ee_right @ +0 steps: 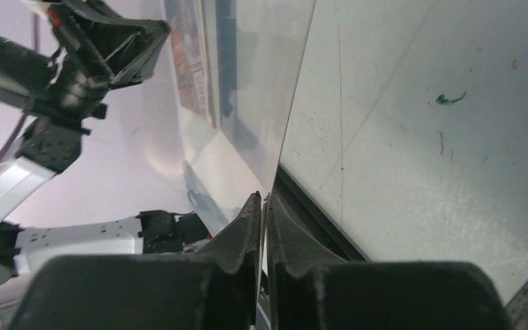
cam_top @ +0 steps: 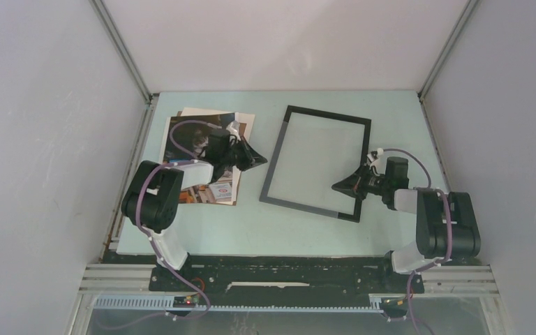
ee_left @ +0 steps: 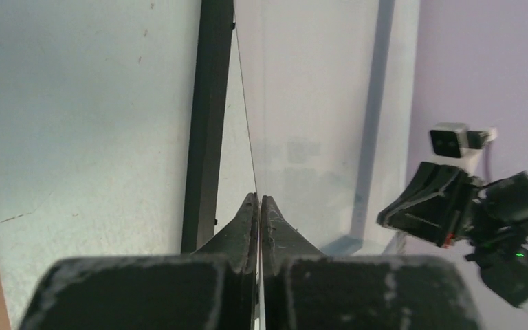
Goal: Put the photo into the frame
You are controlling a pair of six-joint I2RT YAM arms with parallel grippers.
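Observation:
The black frame (cam_top: 328, 113) lies flat at the table's middle, tilted a little. Its clear pane (cam_top: 317, 157) is gripped at two opposite edges. My left gripper (cam_top: 264, 161) is shut on the pane's left edge, a thin pale sheet (ee_left: 302, 103) between the closed fingers (ee_left: 247, 220), beside the frame's black bar (ee_left: 210, 124). My right gripper (cam_top: 335, 187) is pinched shut on the pane's near right edge (ee_right: 261, 82), above the frame's bar (ee_right: 316, 210). The photo (cam_top: 188, 136), dark and glossy, lies to the left, partly hidden under my left arm.
The photo rests on a stack with a white sheet (cam_top: 202, 112) and a brown cardboard board (cam_top: 246, 127). Grey enclosure walls stand left, right and behind. A metal rail (cam_top: 129, 202) runs along the left side, and the arm bases (cam_top: 286, 279) line the near edge.

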